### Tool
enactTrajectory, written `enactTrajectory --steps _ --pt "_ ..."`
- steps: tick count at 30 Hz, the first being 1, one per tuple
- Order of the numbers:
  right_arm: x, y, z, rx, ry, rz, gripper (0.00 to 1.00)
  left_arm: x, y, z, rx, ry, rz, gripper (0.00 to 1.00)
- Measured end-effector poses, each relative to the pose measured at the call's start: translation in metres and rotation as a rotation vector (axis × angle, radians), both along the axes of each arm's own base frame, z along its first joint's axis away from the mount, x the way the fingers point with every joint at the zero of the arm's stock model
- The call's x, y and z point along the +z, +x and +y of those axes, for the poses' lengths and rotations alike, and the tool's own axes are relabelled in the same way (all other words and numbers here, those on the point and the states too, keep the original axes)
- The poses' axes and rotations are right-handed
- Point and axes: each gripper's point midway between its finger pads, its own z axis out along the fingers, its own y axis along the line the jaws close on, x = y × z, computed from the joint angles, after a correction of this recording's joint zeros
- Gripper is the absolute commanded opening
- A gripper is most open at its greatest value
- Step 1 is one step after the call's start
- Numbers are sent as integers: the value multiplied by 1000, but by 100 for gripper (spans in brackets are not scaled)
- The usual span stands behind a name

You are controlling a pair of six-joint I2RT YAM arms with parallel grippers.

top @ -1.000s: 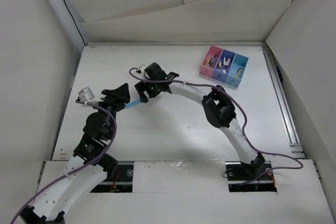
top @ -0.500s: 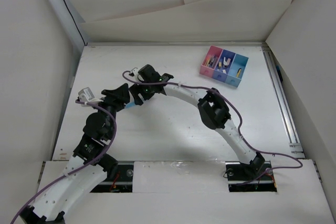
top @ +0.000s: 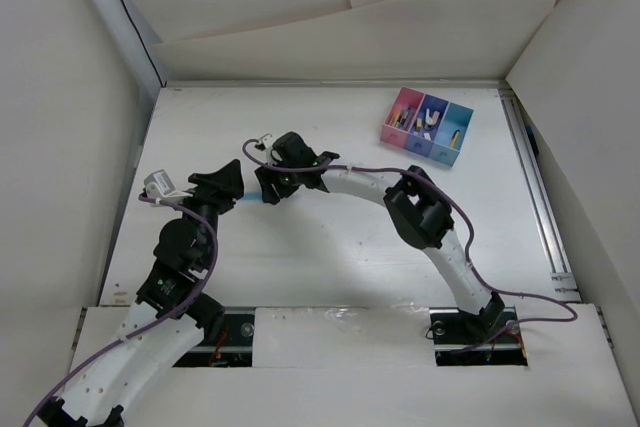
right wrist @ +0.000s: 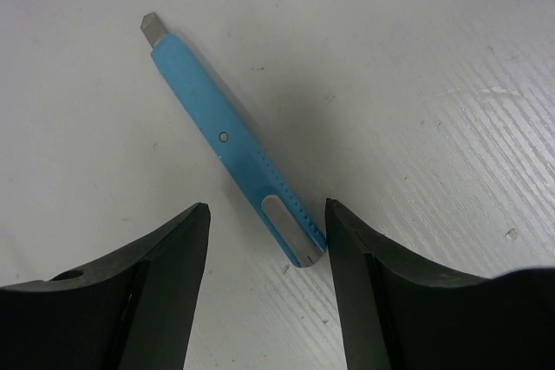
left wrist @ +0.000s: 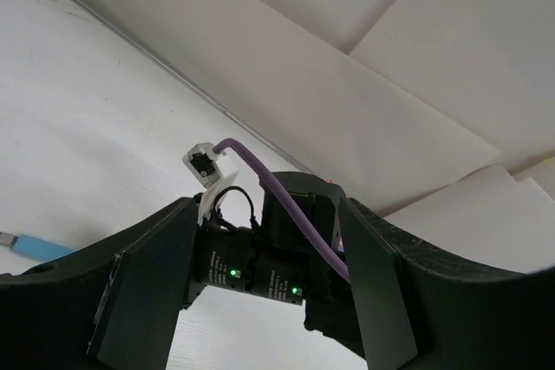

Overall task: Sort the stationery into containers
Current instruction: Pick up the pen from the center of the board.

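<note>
The light blue pen (right wrist: 225,140) lies flat on the counter (right wrist: 451,58), well apart from the tray (top: 445,155), on the tray's left and nearer to the arms. The right hand (right wrist: 266,214) hangs right over it. Its two fingers are spread, and the back end of the pen sits in the gap between them, very close to one finger. Nothing is pinched yet.

The pen lies slanted across that gap, with its grey tip pointing away from the hand. I think a squeeze here would catch only the back end, so the pen may twist.

The left hand (top: 225,185) is held well above the counter, also far from the tray. Its fingers are spread too, and it holds nothing.
</note>
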Motion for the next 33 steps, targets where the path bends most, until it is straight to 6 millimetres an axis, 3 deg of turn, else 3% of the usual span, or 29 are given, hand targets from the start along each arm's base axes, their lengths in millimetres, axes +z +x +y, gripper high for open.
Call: enactTrajectory --steps 7,15,23,27,33 --pt "-3 2 0 -49 18 -23 48 0 0 2 12 -1 1 63" --pt "-2 0 0 -105 27 -65 52 0 0 3 16 -1 2 63" --pt "-6 1 -1 -156 6 -97 19 -2 1 5 27 -1 5 63" --pt "-6 1 -2 -172 11 -102 8 -6 2 5 33 5 15 63" --pt "-6 -11 -21 -206 2 -81 1 -14 6 2 33 22 41 63"
